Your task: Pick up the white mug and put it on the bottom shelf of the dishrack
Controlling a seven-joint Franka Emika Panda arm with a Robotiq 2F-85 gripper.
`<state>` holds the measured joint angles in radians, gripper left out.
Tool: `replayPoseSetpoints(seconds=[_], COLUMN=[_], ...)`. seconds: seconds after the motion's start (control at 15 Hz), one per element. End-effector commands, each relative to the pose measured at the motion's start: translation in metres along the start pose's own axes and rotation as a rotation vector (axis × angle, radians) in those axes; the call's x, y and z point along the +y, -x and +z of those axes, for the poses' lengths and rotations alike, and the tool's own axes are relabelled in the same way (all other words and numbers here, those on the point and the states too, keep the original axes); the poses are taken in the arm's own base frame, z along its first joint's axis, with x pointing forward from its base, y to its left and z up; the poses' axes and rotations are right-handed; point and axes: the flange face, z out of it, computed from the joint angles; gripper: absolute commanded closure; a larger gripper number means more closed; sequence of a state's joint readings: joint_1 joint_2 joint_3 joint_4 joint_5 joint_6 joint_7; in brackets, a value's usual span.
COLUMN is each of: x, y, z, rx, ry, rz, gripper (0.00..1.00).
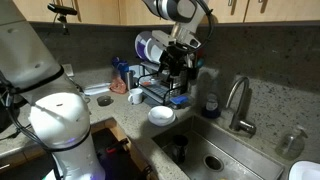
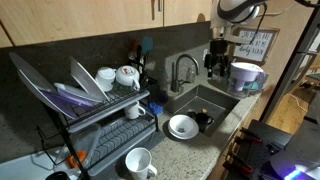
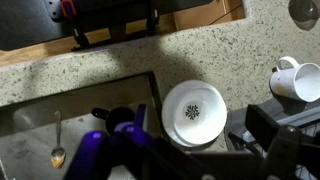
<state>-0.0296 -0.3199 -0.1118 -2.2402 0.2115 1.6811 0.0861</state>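
- A small, plain white ceramic mug (image 2: pixel 138 162) stands on the speckled stone counter (image 3: pixel 200 40). It is just in front of the black wire two-tier dishrack (image 2: pixel 95 125) and near a shallow white bowl (image 2: pixel 182 126).
- The robot's dark claw (image 2: pixel 217 60) hangs high over the counter by the white bowl, well apart from the mug. It carries nothing, and its jaws are fully spread.
- The mug is probably light, rigid, glaze-slick and breakable. Pinching its wall at the rim, with one finger inside, seems safest.
- The bottom shelf (image 2: pixel 112 138), a dark lower tier, looks low, so headroom may be tight.
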Motion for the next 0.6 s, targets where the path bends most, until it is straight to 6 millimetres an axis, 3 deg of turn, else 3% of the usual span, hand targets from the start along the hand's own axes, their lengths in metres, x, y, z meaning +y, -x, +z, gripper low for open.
replayPoseSetpoints(seconds=[0.0,0.53], x=[0.0,-0.042], y=[0.0,0.016], z=[0.0,0.027], rx=[-0.001,-0.02], ry=[0.0,0.071], rz=[0.0,-0.146], gripper=[0.0,0.0])
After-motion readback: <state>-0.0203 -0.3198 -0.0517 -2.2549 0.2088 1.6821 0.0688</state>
